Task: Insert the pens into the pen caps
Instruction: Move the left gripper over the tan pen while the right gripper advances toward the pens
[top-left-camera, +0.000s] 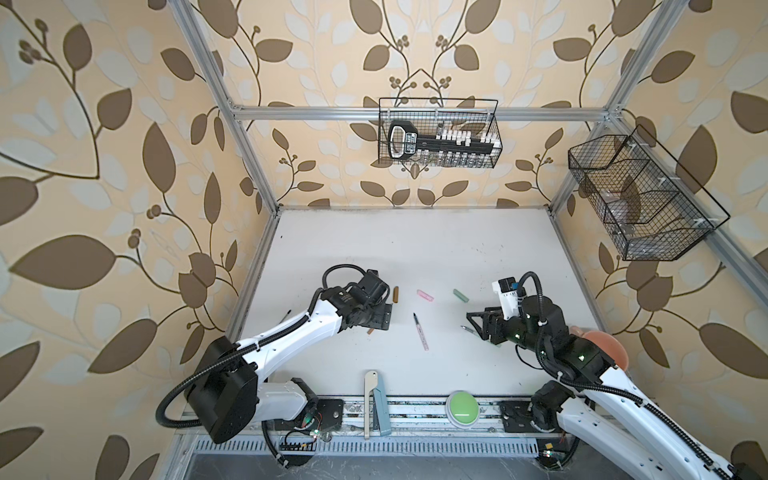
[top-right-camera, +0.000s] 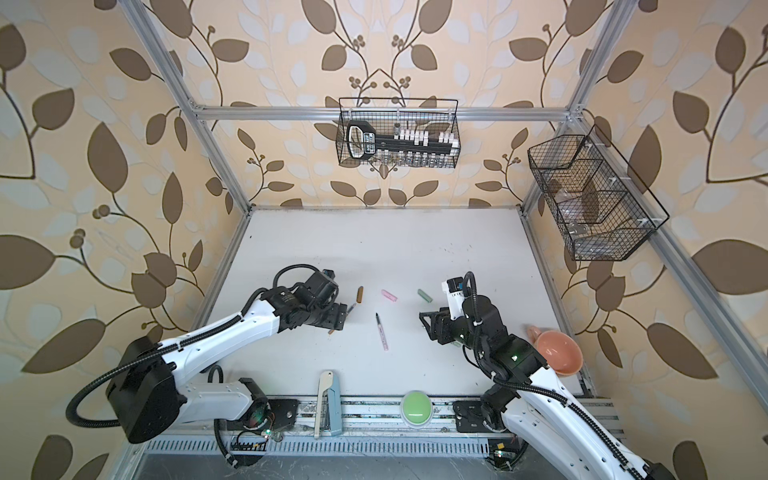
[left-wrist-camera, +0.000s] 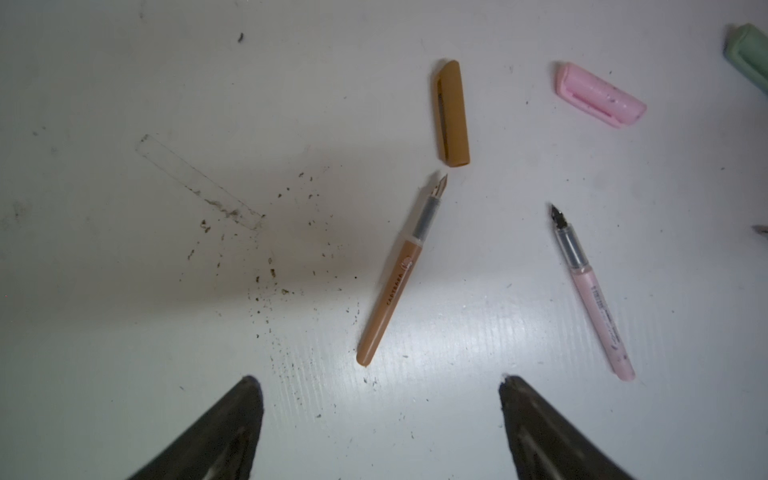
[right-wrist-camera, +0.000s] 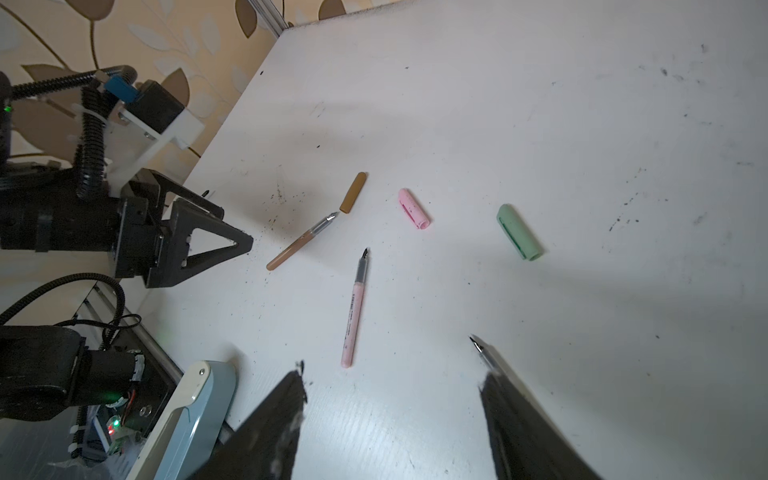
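Note:
Three pen caps lie in a row across the table: brown (top-left-camera: 396, 294), pink (top-left-camera: 425, 295) and green (top-left-camera: 460, 295). The pink pen (top-left-camera: 419, 332) rests between the arms, tip pointing away. Just under the brown cap (left-wrist-camera: 453, 114) lies the brown pen (left-wrist-camera: 395, 282); my left gripper (left-wrist-camera: 377, 380) hovers open over its rear end, with nothing between the fingers. The right gripper (right-wrist-camera: 394, 373) is open too. The pale green pen (right-wrist-camera: 484, 353) pokes out beside one of its fingers, the barrel hidden behind that finger. Both top views show most of the brown pen hidden under the left gripper (top-right-camera: 343, 318).
A beige and teal tool (top-left-camera: 376, 399) and a green button (top-left-camera: 462, 405) sit on the front rail. A pink bowl (top-right-camera: 557, 351) stands behind the right arm. Wire baskets hang on the back wall (top-left-camera: 438, 133) and on the right wall (top-left-camera: 640, 195).

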